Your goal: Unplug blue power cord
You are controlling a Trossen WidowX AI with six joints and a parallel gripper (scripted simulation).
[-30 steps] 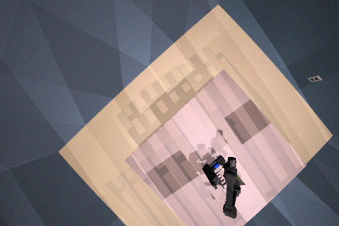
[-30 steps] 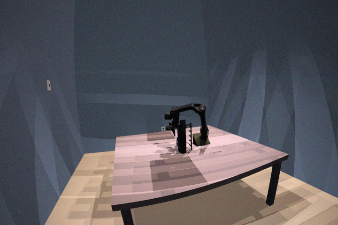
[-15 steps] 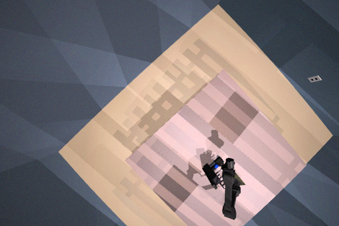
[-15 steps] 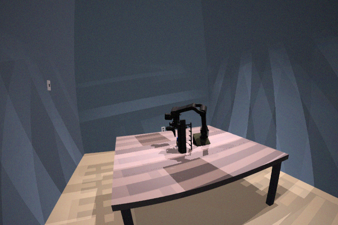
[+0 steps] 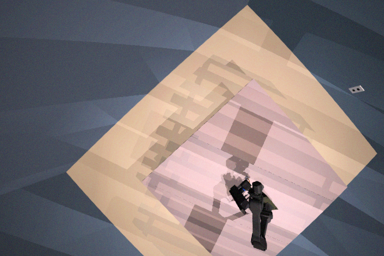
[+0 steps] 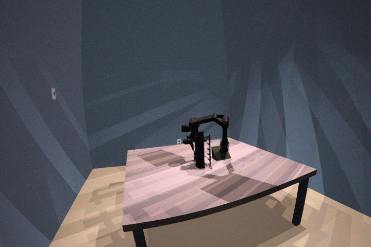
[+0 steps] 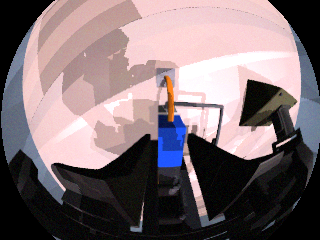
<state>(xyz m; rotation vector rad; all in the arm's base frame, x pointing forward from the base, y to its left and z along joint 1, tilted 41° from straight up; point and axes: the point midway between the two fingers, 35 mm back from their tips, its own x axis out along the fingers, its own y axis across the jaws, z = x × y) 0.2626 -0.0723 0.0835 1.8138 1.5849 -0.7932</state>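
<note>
The blue plug (image 7: 171, 146) (image 5: 243, 189) sits on the black upright power strip (image 6: 199, 155) (image 5: 238, 196) near the table's middle. An orange cord (image 7: 170, 96) curves away from the plug toward a small grey piece (image 7: 164, 68). My gripper (image 7: 169, 138) (image 6: 195, 146) is at the strip's upper part, with one dark finger on each side of the plug. The fingers stand partly open, and a thin gap shows on both sides of the plug. I cannot tell whether the plug's prongs sit in the strip.
A thin black rack with rungs (image 6: 208, 151) (image 7: 208, 116) stands right beside the strip. The arm's olive base (image 6: 221, 154) (image 7: 267, 103) is just behind it. The pink wooden table (image 6: 174, 197) (image 5: 289, 157) stands on a tan floor. Wall outlets (image 5: 356, 88) (image 6: 53, 93) are far off.
</note>
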